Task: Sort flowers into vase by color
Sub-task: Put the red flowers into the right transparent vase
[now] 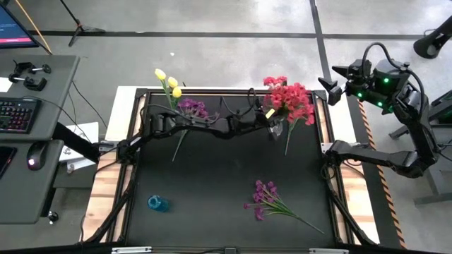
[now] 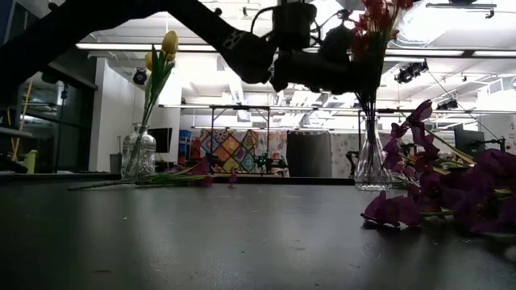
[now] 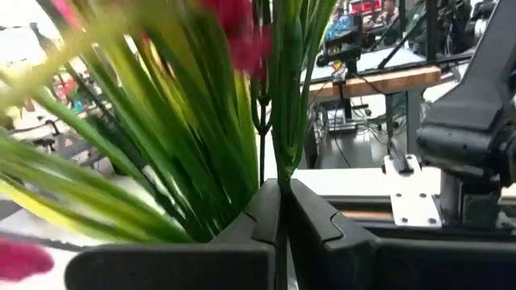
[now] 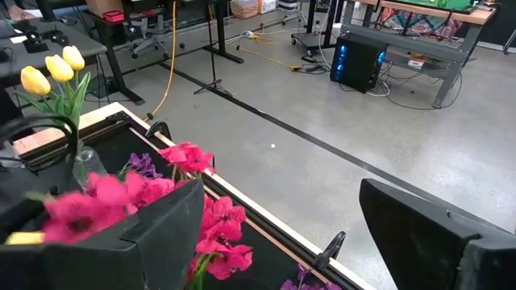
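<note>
The left gripper (image 1: pixel 271 118) reached far across the counter (image 1: pixel 212 183) to the glass vase (image 2: pixel 372 165) near the back right corner. Its jaws were pressed together on a thin green stem (image 3: pixel 278 105), right among the red-pink flowers (image 1: pixel 289 101) bunched in that vase. One more green stem (image 1: pixel 288 141) lay on the counter just in front of the vase.

The right gripper (image 1: pixel 332 79) waited off the counter, beyond the back right corner, with its jaws spread wide and nothing in them.

The yellow flowers (image 1: pixel 169 82) stood in another vase (image 2: pixel 139 153) near the back left corner. Some purple flowers (image 1: pixel 192 108) lay on the counter just beside them. A second purple bunch (image 1: pixel 267 198) lay loose near the front right. A small blue thing (image 1: pixel 158 204) sat near the front left — I could not tell what it was.

These flowers looked very light and bendy. The stems were thin and smooth, so they could slip or twist. The best place to pinch one seemed to be the bare stem, low down — not the soft blooms, which could get squashed.
</note>
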